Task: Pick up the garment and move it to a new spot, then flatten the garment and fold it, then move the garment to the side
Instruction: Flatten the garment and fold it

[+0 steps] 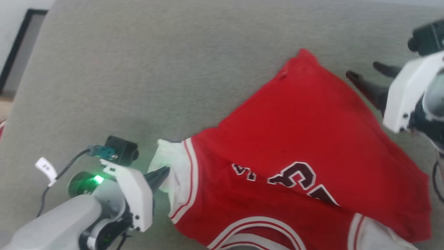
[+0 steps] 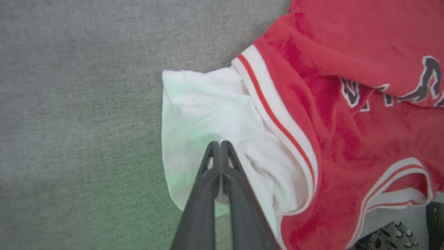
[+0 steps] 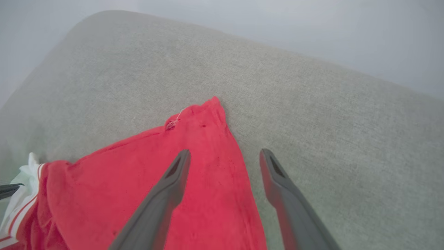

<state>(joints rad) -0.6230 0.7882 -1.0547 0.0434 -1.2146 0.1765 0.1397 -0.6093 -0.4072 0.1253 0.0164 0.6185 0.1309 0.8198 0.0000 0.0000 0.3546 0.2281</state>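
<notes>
Here, the garment (image 1: pixel 295 139) lies on a grey surface (image 1: pixel 138 69), being flattened.
The left gripper (image 2: pixel 220 142) has its fingers closed at the white sleeve (image 2: pixel 194 114), seemingly pinching it to draw it flat. The red body lies creased in the middle. The right gripper (image 3: pixel 225 152) has its fingers spread astride the far hem corner, likely to grab it.

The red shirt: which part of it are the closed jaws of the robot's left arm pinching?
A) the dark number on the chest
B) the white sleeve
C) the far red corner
B: in the left wrist view the left gripper has its jaws pressed together at the white sleeve of the shirt, and folds of the sleeve gather toward the tips.
</notes>
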